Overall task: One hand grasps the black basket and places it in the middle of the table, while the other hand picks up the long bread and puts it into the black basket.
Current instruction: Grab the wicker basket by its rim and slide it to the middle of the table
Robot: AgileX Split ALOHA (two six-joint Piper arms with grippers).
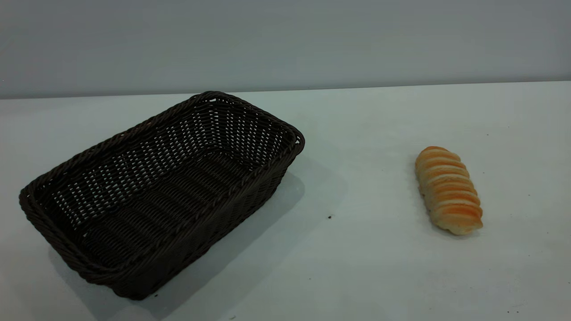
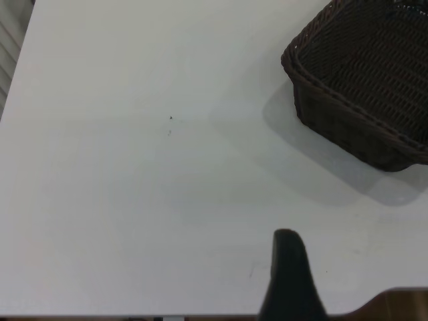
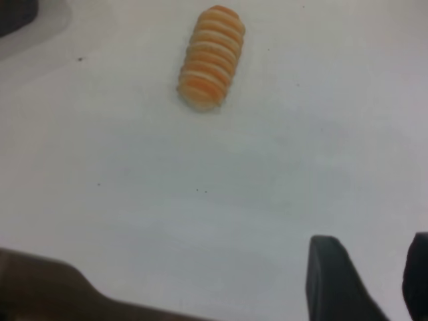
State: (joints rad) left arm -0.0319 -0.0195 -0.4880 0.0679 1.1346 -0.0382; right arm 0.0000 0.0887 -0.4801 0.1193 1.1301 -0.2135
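Observation:
The black basket [image 1: 160,191] stands empty on the left part of the white table [image 1: 366,249]. The long bread [image 1: 448,189] lies on the table at the right, well apart from the basket. Neither gripper shows in the exterior view. In the left wrist view, my left gripper [image 2: 364,277] hovers over bare table short of a basket corner [image 2: 364,87]; one finger [image 2: 287,274] shows, with nothing against it. In the right wrist view, my right gripper [image 3: 374,267] is open and empty over bare table, some way from the bread [image 3: 209,57].
A grey wall runs behind the table's far edge [image 1: 285,91]. A few dark specks [image 1: 329,217] lie between basket and bread. The table's near edge shows in both wrist views. A dark basket corner [image 3: 17,13] shows in the right wrist view.

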